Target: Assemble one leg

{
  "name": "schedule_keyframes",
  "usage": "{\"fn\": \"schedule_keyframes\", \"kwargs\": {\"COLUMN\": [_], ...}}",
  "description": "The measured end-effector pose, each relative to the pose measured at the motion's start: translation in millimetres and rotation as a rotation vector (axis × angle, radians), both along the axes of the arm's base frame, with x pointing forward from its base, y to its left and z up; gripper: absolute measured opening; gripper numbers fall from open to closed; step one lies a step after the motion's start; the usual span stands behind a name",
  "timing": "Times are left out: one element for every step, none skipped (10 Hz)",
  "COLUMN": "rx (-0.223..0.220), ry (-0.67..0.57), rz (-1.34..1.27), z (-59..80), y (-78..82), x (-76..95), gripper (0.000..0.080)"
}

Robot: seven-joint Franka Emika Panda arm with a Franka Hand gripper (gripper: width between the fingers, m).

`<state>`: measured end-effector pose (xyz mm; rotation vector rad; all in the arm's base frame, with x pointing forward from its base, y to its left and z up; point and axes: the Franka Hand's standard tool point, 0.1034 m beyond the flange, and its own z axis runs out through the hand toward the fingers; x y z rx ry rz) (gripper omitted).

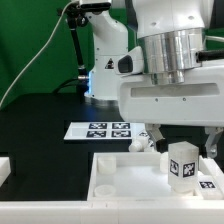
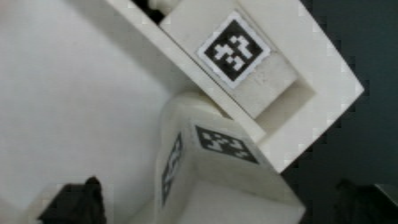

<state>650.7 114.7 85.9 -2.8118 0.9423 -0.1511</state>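
Pincer (image 1: pixel 186 144), jaws apart, astride the upright leg (image 1: pixel 182 162), just above it.

The leg (image 1: pixel 181 162) looks like smooth matt white plastic (its tags printed black). The table (image 1: pixel 40 125) is matt black.

Black table (image 1: pixel 40 120), matte. Marker board (image 1: pixel 108 129) flat on it around the middle. Just in front of that, a big white tray-like tabletop (image 1: pixel 125 185). Another white piece (image 1: pixel 3 168) at the exterior view's left edge.
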Motion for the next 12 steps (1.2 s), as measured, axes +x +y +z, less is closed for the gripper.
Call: {"fn": "schedule_keyframes", "kwargs": {"rx": [-0.009,-0.021,-0.027,-0.047,-0.089,-0.135,-0.175,-0.194,-0.225,-0.235,-0.241,-0.249], "ry": [-0.008,-0.017,-0.022,-0.034,-0.051,-0.064,-0.072,-0.075,-0.082,-0.085,-0.085,-0.089], "rz": [0.06,0.134,0.174,0.28,0.416,0.528,0.638,0.69,0.796,0.871,0.911,0.963], "z": [-0.3,-0.5,-0.6,-0.7,0.7,1.9,2.2,2.7,2.7,1.0,-0.5,-1.0], "y": [-0.6,-1.1,-1.1,-2.1,-3.9,-1.9,1.7,5.8,8.4,5.3,-1.2,-4.0], "x": [0.0,0.0,-0.1,0.1,3.0,4.3,4.2,4.2,4.7,4.7,5.3,5.6], "gripper": [0.0648,0.0649,0.0649,0.0649,0.0649,0.0649,0.0649,0.0649,0.0649,0.0649,0.0649,0.0649]}}
